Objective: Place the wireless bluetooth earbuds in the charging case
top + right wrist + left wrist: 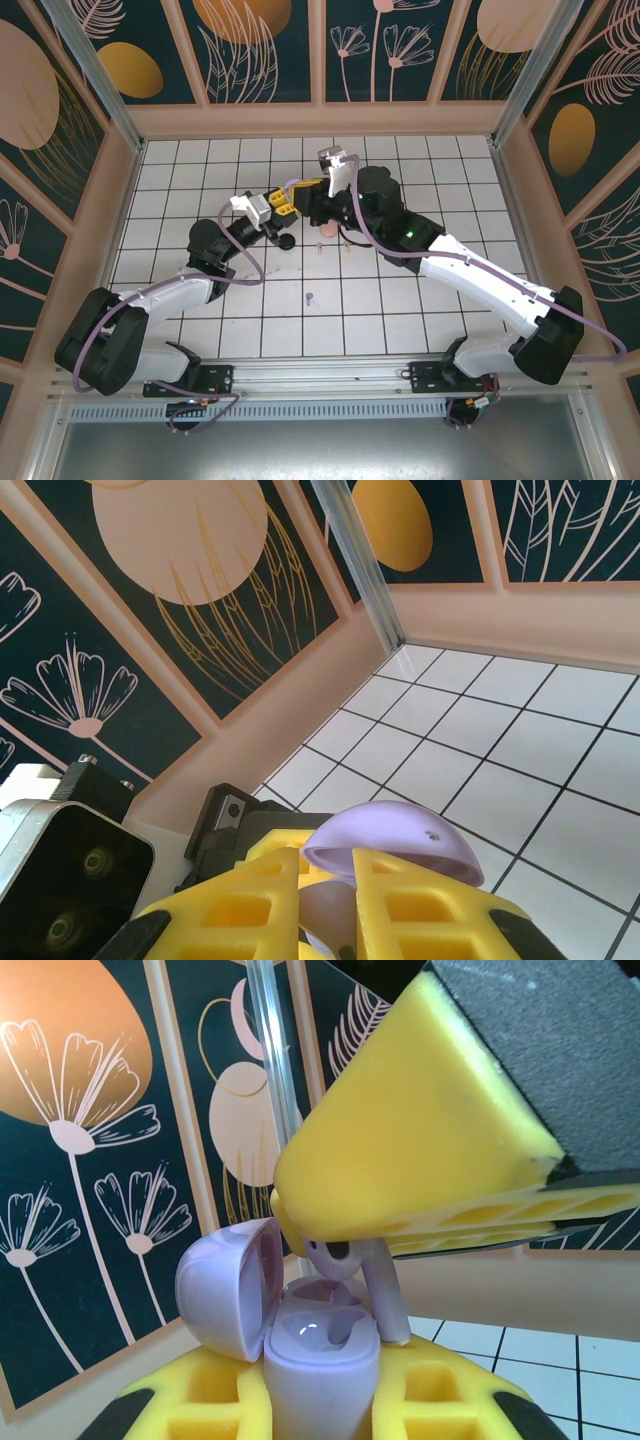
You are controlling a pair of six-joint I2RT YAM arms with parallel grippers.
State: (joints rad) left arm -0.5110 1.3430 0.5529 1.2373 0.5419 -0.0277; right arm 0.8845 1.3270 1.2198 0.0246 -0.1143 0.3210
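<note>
Two robot arms meet above the middle of a white tiled tabletop (400, 310), walled in by dark panels painted with flowers.

From the left wrist view, the left gripper (320, 1405) is closed on a lilac charging case (320, 1360), which stands upright between its yellow fingers. The case's lid (225, 1295) is hinged open to the left, and its pale hollow inside faces right.

The right gripper (327, 905) comes in from the upper right, closed on a lilac earbud (385, 1300). The earbud's rounded head sits just under the yellow fingertip (420, 1160), and its stem points down to the right side of the case's open top. The stem's tip is at the rim of the opening; it is not clear whether it has entered its socket.

From the right wrist view, the open lid shows as a lilac dome just behind the right gripper's two yellow fingers.

In the overhead view a tiny lilac piece (310, 297) lies on the tabletop nearer the arm bases, too small to identify with certainty.
</note>
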